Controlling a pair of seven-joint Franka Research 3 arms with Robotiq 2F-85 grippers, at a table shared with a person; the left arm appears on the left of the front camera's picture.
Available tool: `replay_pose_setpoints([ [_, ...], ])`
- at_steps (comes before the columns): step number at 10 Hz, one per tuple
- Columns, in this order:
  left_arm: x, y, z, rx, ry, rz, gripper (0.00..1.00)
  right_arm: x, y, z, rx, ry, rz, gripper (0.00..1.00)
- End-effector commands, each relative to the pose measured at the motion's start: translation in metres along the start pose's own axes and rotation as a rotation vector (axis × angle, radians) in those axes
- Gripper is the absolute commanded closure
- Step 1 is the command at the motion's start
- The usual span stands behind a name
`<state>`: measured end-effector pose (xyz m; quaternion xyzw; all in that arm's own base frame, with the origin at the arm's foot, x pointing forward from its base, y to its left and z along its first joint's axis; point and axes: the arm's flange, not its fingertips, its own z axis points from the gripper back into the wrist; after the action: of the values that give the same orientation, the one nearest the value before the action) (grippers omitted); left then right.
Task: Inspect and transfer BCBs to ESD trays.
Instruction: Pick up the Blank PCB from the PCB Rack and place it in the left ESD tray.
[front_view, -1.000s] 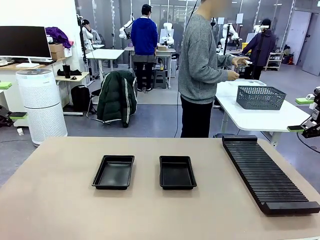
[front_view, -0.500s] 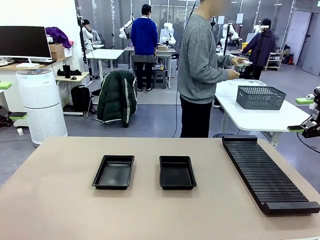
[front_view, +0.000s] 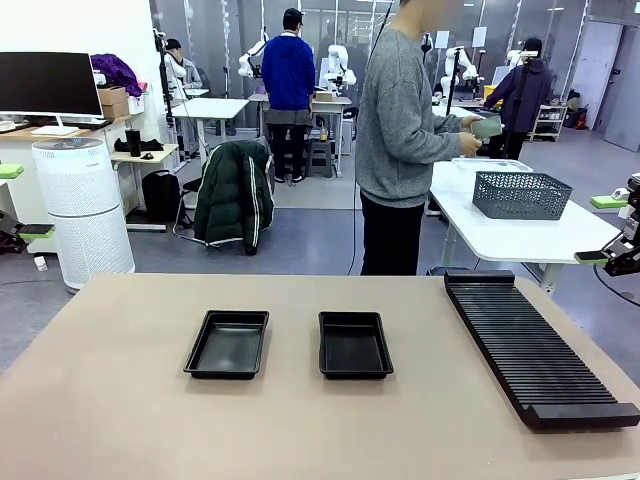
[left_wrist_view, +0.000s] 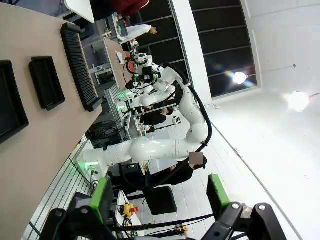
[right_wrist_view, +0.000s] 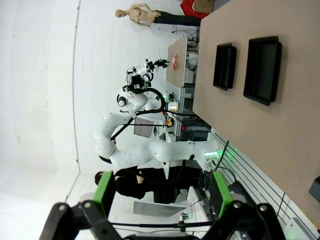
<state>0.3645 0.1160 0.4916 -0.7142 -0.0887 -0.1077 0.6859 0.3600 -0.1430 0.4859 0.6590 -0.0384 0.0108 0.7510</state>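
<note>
Person (front_view: 400, 130) at far right has just raised a BCB (front_view: 488, 126) to chest height, so inspection or handover looks next; both trays (front_view: 356, 316) on the near table (front_view: 120, 400) hold nothing, left hand (left_wrist_view: 161, 181) and right hand (right_wrist_view: 163, 178) spread, gripping nothing

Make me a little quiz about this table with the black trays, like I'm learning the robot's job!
1. How many black trays lie on the table?
2. True or false: both trays are empty.
3. On which side of the trays does the long ribbed rack lie? A: the robot's left. B: the robot's right. C: between them.
Key: 1 two; 2 true; 3 B.
</note>
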Motion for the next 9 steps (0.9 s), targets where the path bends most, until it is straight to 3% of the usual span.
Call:
replay_pose_setpoints([
  [1, -0.0018, -0.0009, -0.0005, 0.003, -0.009, 0.011, 0.00, -0.0007, 0.0003, -0.0001, -0.004, 0.003, -0.015, 0.00],
  [9, -0.0018, -0.0009, -0.0005, 0.003, -0.009, 0.011, 0.00, -0.0007, 0.0003, -0.0001, -0.004, 0.003, -0.015, 0.00],
])
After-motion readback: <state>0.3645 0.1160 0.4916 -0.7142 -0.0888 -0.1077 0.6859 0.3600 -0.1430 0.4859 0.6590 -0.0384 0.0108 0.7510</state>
